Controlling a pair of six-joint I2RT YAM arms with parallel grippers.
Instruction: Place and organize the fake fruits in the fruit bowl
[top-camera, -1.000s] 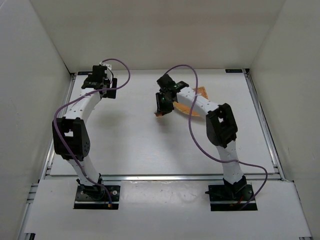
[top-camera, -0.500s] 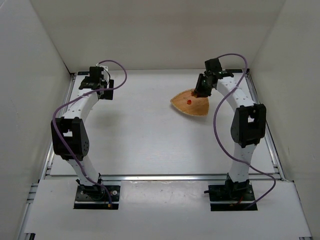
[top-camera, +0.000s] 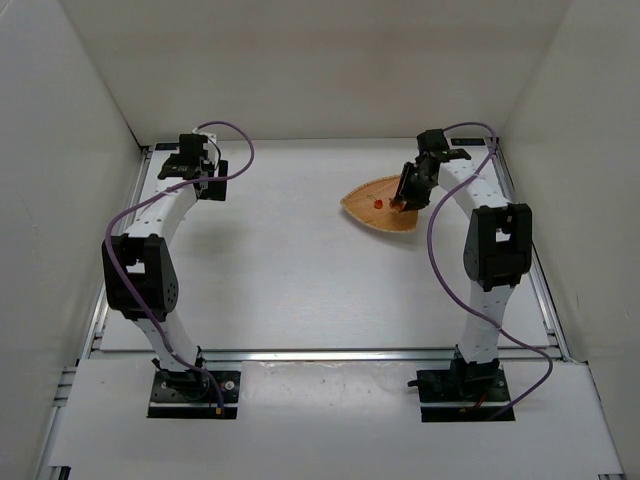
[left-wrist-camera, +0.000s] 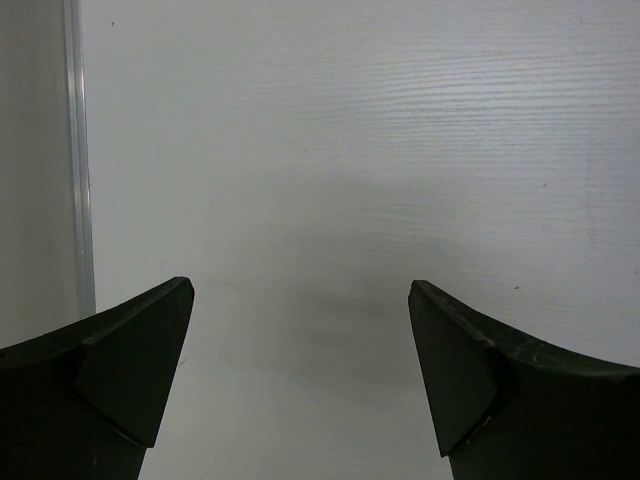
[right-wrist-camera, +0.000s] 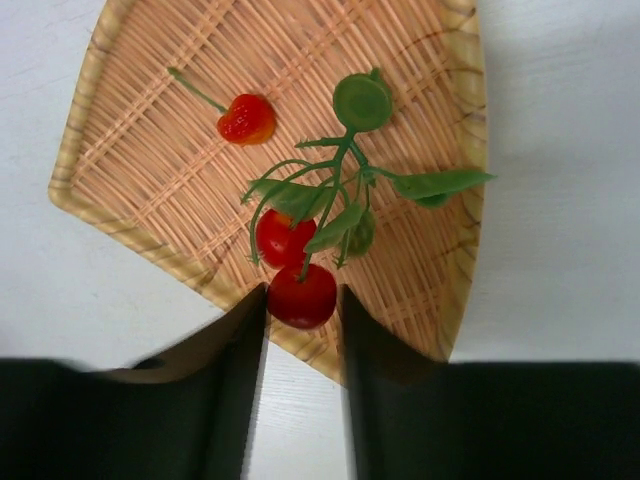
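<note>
Left pincer (left-wrist-camera: 300, 288), dark fingers (left-wrist-camera: 120, 375) wide apart above white table (left-wrist-camera: 350, 150), pale rail (left-wrist-camera: 78, 150) at left edge

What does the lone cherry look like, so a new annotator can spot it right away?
Start at the woven tan fruit bowl, just right of centre in the top view. The cherry lies on its weave, upper left in the right wrist view. It is one small red fruit on a thin bare stem, lying apart from the leafy berry cluster that the right pincer grips.
</note>
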